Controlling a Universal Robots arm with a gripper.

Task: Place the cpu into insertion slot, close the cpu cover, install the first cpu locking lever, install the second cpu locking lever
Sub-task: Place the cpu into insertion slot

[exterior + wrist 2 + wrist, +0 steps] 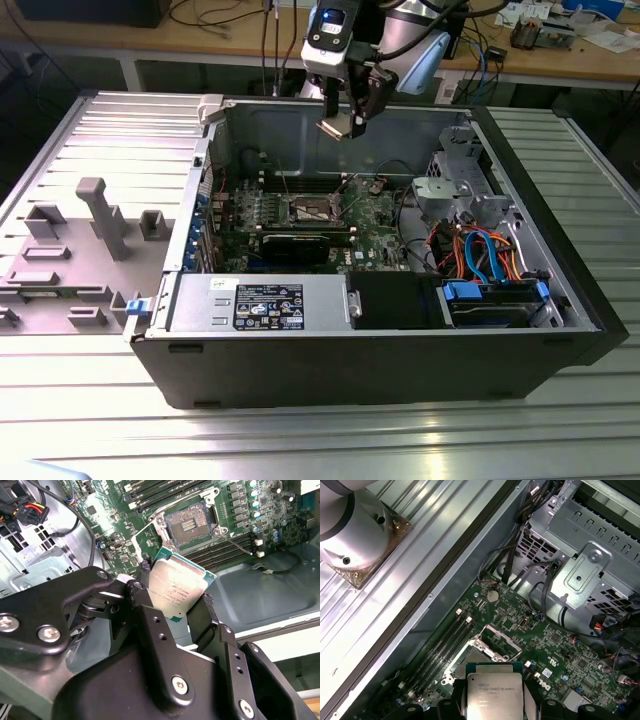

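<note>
My gripper [347, 120] hangs above the open computer case [400, 370], near its far wall. It is shut on the cpu [336, 127], a small square chip with a dull silver top. In the second wrist view the black fingers [206, 605] clamp the cpu [175, 587] by two opposite edges, tilted. The insertion slot [192, 524] lies open below on the green motherboard [115, 525], its contact field bare inside a grey rim. In the first wrist view the cpu [494, 692] covers part of the insertion slot [470, 656], and the cpu cover [502, 636] stands raised beside it.
A power supply box [262, 302] fills the case's near side. A metal drive cage [465, 185] and coloured cables [480, 250] crowd the exterior view's right. Black memory slots [150, 490] flank the socket. A grey fixture plate [90, 230] lies outside the case on the exterior view's left.
</note>
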